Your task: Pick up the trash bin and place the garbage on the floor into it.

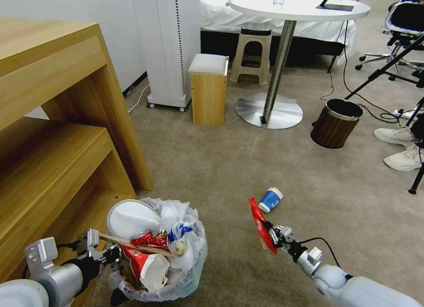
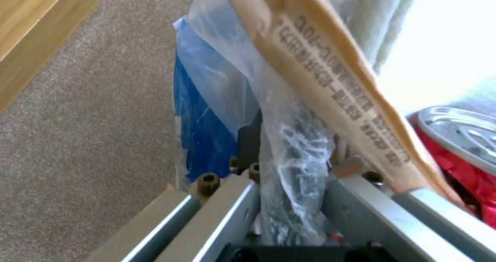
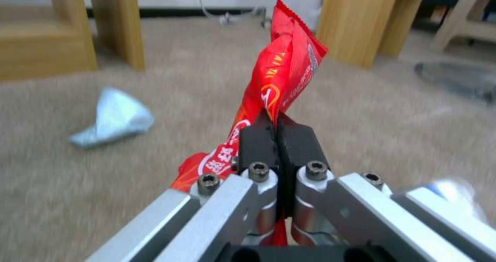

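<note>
Trash bin [image 1: 176,276], bag-lined and heaped with litter, sits on the beige carpet [image 1: 221,165] beside the wooden shelf unit [image 1: 57,134]. Left gripper [image 1: 115,256] pinches the bin's rim and liner. Right of the bin, right gripper [image 3: 277,128] is pressed together on a red wrapper [image 3: 286,76], held above the carpet. Blue paper cup [image 1: 270,199] lies just beyond. Farther off: wood-grain bin [image 1: 335,123], round table [image 1: 300,9].

Little legible print, all of it on litter

A tan paper sleeve [image 2: 331,83] in the left wrist view carries rows of small dark printed characters, with what looks like "10°C" near one end; the rest is too small to make out. The red wrapper [image 3: 279,80] pinched in the right gripper [image 3: 279,138] shows white and yellow Chinese characters and a curved logo, none clear enough to read for certain.
</note>
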You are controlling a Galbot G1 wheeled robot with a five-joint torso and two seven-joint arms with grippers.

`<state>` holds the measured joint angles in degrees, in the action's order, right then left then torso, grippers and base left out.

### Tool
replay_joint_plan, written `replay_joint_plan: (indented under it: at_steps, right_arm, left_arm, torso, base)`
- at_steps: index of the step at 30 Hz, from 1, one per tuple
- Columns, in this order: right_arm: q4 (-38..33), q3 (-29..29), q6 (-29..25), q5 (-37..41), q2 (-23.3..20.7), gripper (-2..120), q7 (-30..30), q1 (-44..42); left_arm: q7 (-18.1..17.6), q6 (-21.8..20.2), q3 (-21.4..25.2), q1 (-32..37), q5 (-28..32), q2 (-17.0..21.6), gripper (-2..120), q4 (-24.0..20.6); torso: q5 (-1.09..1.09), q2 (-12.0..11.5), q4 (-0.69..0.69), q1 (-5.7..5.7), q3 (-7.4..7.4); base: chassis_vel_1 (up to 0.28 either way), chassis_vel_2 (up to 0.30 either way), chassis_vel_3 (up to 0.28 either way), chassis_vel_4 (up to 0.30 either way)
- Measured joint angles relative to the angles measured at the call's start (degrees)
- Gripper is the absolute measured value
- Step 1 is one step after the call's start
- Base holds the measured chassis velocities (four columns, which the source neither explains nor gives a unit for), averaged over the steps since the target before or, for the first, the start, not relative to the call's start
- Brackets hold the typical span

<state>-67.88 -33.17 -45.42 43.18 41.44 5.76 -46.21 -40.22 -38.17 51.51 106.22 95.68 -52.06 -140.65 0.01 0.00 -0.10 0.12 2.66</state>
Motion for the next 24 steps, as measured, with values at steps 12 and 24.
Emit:
replay_joint_plan:
  at_steps: [12,24]
  right_arm:
    - [-11.8,1.5,-0.1,0.5,-5.3,0,0.0,2.4]
    - [-26.4,-1.2,3.2,2.3,-9.2,0,-0.8,8.7]
  left_arm:
    - [0.9,-0.5,-2.0,-1.0,-1.5,0.4,0,2.1]
    - [2.1,-0.7,-3.4,-2.3,-2.9,0.0,0,3.4]
  torso:
    - [-0.03,0.0,-0.01,0.0,0.0]
    - [-0.02,0.0,0.0,0.0,0.0]
  base:
    - [0.0,0.0,0.0,0.0]
    - [0.0,0.0,0.0,0.0]
